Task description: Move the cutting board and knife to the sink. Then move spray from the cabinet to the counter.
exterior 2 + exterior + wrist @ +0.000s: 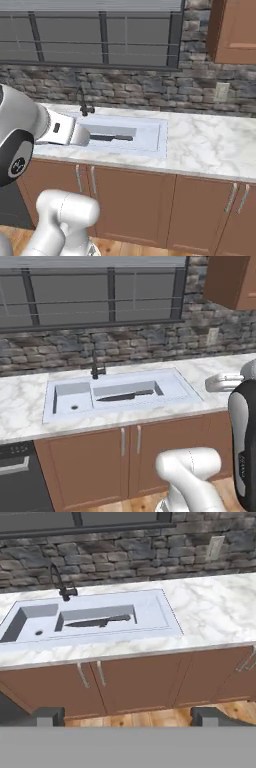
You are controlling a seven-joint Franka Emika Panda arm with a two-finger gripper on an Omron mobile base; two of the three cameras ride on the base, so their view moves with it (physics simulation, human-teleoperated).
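**Knife in the sink, arm drawn back from the bench**

The knife (125, 396) lies flat inside the sink (175, 387), in the shallower basin, blade pointing toward the black faucet's side; it seems to have been placed there as the task asks. No cutting board can be made out in or beside the sink. The sink is set into the marble bench (210, 145), below a stone wall and a window. The wooden cabinet (235, 32) hangs on the wall well to the side of the sink, past the faucet's far end. The hand view looks at the sink from a distance, with the gripper (128, 716) and its fingers (47, 716) spread wide apart, empty. Both base views show bench beneath the cabinet.
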